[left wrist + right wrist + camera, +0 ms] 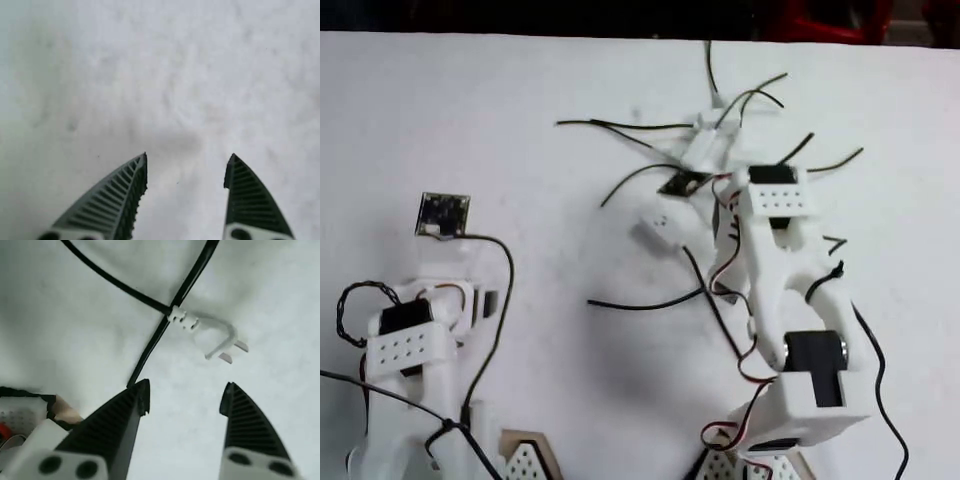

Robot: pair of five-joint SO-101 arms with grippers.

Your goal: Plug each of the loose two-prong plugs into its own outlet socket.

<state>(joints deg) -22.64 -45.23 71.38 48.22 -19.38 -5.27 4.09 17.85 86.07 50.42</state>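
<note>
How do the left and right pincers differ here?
The left pincer hangs over bare table; the right pincer hangs by a white two-prong plug. The left arm sits folded back; the right arm stretches toward the tangled cords. Both pincers are open and empty.

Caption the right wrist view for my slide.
Right tool open above the white table, a loose two-prong plug lying just ahead where two black cords cross.
</note>
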